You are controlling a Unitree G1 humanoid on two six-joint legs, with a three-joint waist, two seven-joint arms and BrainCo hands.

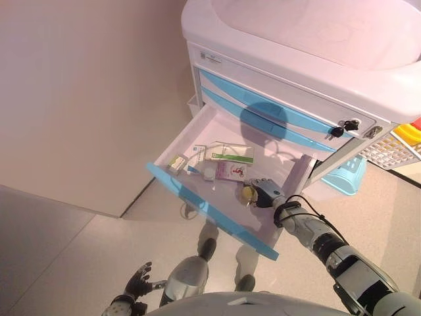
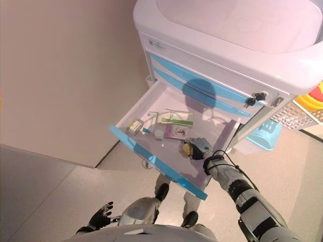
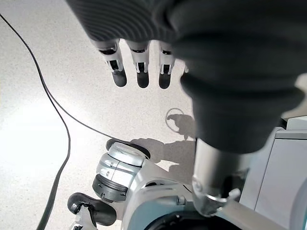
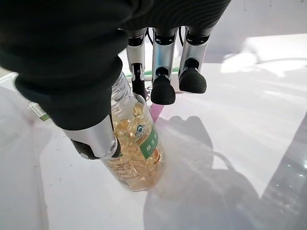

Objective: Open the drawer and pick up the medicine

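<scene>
Medicine bottle [image 4: 135, 153] stands at lower right of the open drawer [image 1: 197, 197], the right hand [image 1: 264, 192] closed around it with the thumb against its side. Grasp step underway; next needs lifting. Left hand [image 3: 139, 67] hangs relaxed.

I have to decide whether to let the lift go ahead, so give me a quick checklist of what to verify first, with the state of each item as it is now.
1. Drawer pulled out far enough to reach in: ok.
2. Right hand inside the drawer at the capsule bottle: ok.
3. Thumb against the bottle's side: ok. Fingers closed round it: ok.
4. Bottle upright and off the drawer floor: not ok, it is upright but resting on the floor.
5. Medicine boxes clear of the hand's way up: ok, they lie further back.
6. Left hand out of the way: ok, low beside the robot, holding nothing.
</scene>
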